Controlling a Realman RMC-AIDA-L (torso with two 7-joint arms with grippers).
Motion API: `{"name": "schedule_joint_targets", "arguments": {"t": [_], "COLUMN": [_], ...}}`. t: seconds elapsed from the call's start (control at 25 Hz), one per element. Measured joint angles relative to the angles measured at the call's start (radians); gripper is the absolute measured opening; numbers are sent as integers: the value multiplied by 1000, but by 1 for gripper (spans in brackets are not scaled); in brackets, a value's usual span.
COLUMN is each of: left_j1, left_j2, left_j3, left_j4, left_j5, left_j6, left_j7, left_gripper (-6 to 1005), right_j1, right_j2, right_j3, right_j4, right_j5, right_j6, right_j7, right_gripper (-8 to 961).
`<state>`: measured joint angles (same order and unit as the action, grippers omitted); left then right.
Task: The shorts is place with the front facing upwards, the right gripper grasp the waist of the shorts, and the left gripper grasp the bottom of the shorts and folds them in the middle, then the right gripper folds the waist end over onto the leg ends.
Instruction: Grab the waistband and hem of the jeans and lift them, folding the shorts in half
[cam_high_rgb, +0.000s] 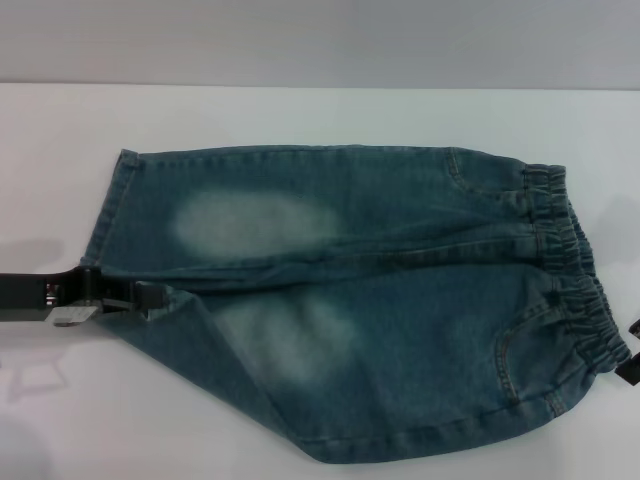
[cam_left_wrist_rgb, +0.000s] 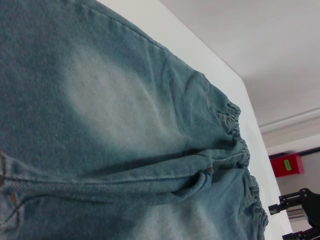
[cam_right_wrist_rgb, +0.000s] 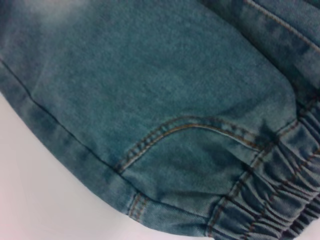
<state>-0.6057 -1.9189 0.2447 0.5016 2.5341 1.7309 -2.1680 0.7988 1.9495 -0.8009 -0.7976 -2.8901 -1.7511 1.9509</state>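
Blue denim shorts (cam_high_rgb: 360, 290) lie front up on the white table (cam_high_rgb: 60, 160), with the elastic waist (cam_high_rgb: 575, 270) to the right and the leg ends to the left. My left gripper (cam_high_rgb: 150, 298) is at the near leg's bottom hem and shut on it, so that hem corner is drawn up and runs diagonally toward the front edge. The far leg (cam_high_rgb: 230, 215) lies flat. My right gripper (cam_high_rgb: 630, 362) shows only as a black tip at the near corner of the waist. The right wrist view shows the front pocket seam (cam_right_wrist_rgb: 185, 127) and gathered waistband (cam_right_wrist_rgb: 280, 195) close up.
The left wrist view looks along the shorts (cam_left_wrist_rgb: 110, 110) to the waist, with my right gripper (cam_left_wrist_rgb: 297, 212) beyond the table's end and a red box (cam_left_wrist_rgb: 285, 165) farther back. White table surface surrounds the shorts on the left and far sides.
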Motion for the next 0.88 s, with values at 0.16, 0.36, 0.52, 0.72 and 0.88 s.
{"name": "schedule_joint_targets", "arguments": {"t": [0.16, 0.36, 0.52, 0.72, 0.88], "left_j1": [0, 0, -1, -2, -2], "left_j2": [0, 0, 0, 0, 0], "left_j3": [-1, -2, -2, -2, -2], "left_j4": [0, 0, 0, 0, 0], "left_j5": [0, -3, -8, -9, -9], "left_j6": [3, 6, 7, 6, 4], "left_j7": [-1, -1, -1, -3, -3], "left_gripper": [89, 91, 93, 95, 96], "right_j1": [2, -4, 0, 2, 2], "right_j2": [12, 19, 22, 31, 36], "right_j3": [-38, -70, -71, -72, -72], "right_j4": [-2, -2, 4, 7, 5], "right_j5": [-19, -28, -28, -27, -24], "right_j6": [21, 40, 47, 48, 48], "right_j7": [18, 35, 36, 36, 33], "right_gripper": [716, 716, 715, 714, 714]}}
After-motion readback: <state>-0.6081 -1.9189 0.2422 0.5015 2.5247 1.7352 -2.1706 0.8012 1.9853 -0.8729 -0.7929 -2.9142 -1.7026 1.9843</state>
